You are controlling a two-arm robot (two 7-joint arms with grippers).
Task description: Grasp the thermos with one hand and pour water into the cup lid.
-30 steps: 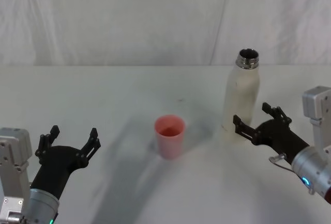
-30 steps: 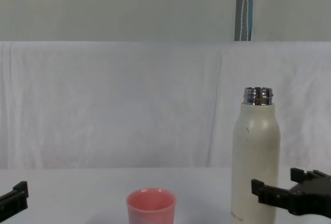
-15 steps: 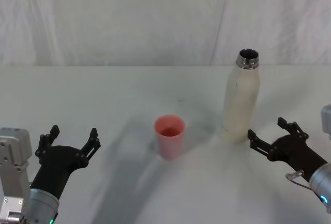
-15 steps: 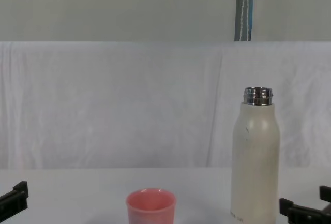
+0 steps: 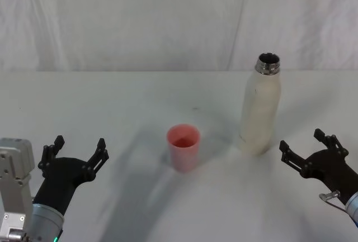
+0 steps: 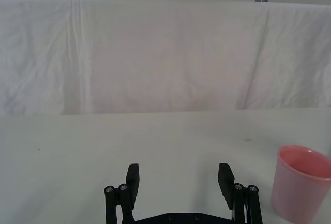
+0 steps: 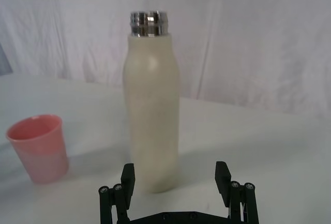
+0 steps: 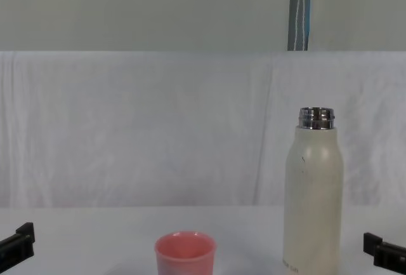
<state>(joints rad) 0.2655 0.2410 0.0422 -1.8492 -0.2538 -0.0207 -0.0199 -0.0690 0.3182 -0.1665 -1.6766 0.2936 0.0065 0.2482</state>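
My right gripper [image 5: 306, 153] sits low over the table [image 5: 112, 102] just right of the thermos [image 5: 260, 108], fingers spread wide, nothing between them, not touching the bottle. In the right wrist view the thermos stands upright straight ahead of the open jaws, a gap between fingertips and bottle base. My left gripper [image 5: 75, 151] is parked at the near left, also spread and empty, well apart from everything. Thermos is upright on the table, right of centre, cap off, bare steel neck showing. Cup lid [image 5: 183, 146] stands upright, mouth up, near the middle of the table, left of the thermos and a bit closer to me, apart from it. Can't tell from the head view if there's water in the cup; inside looks pink, no clear liquid line. Progress call: nothing is in my grip now, whatever state the pour is in. If the cup is dry, what's left is the whole job: close on the thermos body, lift, carry over the cup, tip, set back.
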